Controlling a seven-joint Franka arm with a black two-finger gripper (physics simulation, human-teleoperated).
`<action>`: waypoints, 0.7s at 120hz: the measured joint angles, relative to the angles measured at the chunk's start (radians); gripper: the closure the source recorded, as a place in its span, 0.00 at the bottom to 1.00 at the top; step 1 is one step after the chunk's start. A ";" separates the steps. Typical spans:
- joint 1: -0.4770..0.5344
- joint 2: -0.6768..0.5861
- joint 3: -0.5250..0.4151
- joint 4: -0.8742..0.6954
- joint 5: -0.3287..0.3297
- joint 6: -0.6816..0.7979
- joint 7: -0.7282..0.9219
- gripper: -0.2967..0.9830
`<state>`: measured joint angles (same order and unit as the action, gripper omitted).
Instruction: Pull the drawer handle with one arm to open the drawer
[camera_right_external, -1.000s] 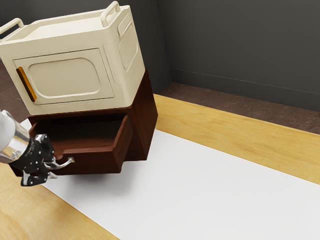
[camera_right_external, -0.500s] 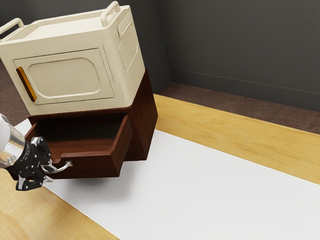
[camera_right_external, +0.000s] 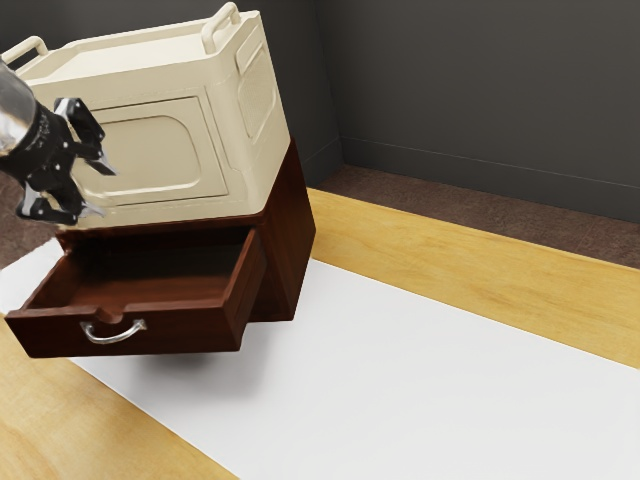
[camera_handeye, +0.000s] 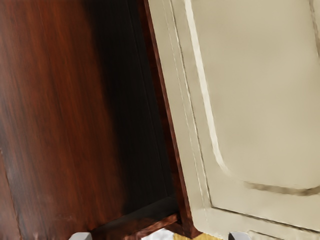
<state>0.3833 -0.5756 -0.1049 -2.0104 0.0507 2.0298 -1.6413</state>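
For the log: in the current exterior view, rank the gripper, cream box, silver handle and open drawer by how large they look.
Largest to smallest, as they look there:
1. Cream box
2. Open drawer
3. Gripper
4. Silver handle

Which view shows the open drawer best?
Exterior view: it shows the drawer standing open, with front, handle and interior. The wrist view shows part of that interior, close up.
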 joint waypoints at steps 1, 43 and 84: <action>-0.009 0.029 -0.001 0.059 0.000 -0.025 0.000 0.53; -0.289 0.275 0.126 0.335 -0.027 -0.580 0.010 0.29; -0.281 0.274 0.143 0.255 -0.073 -0.528 0.018 0.24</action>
<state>0.1026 -0.3012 0.0384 -1.7557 -0.0224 1.5022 -1.6236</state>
